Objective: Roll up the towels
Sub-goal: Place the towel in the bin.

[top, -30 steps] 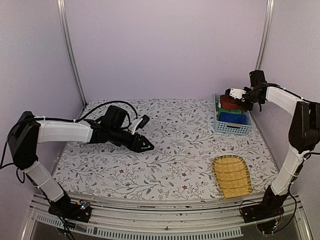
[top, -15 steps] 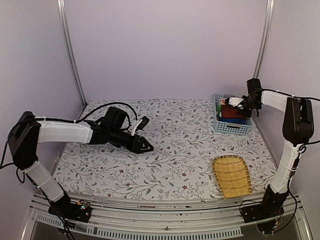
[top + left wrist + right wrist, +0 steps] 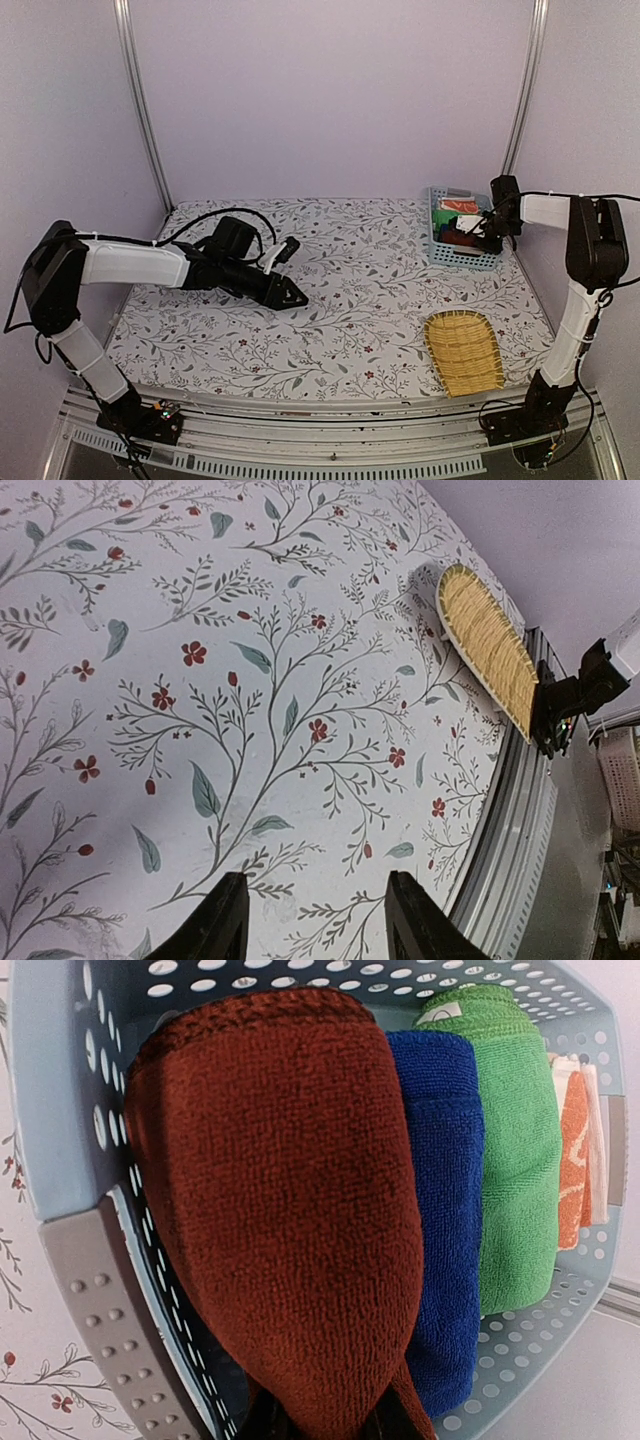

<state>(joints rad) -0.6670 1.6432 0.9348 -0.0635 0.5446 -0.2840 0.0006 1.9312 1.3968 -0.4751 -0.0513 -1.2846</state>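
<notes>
— Which step?
— Putting the towel into the basket. The right gripper (image 3: 318,1422) is clamped on the dark reddish-brown terry towel (image 3: 290,1200) in the pale blue perforated plastic basket (image 3: 60,1090), beside the royal blue terry towel (image 3: 442,1210).
— Next?
— Probably let it go; the left gripper (image 3: 315,925) hovers, jaws apart, empty.

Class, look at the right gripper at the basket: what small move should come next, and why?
Probably open the right gripper and let go. It is pinched on the reddish-brown towel, which seems to sit bundled inside the basket, beside the blue towel.

Fuzzy terry towels (image 3: 290,1210), smooth plastic basket (image 3: 45,1080)
</notes>
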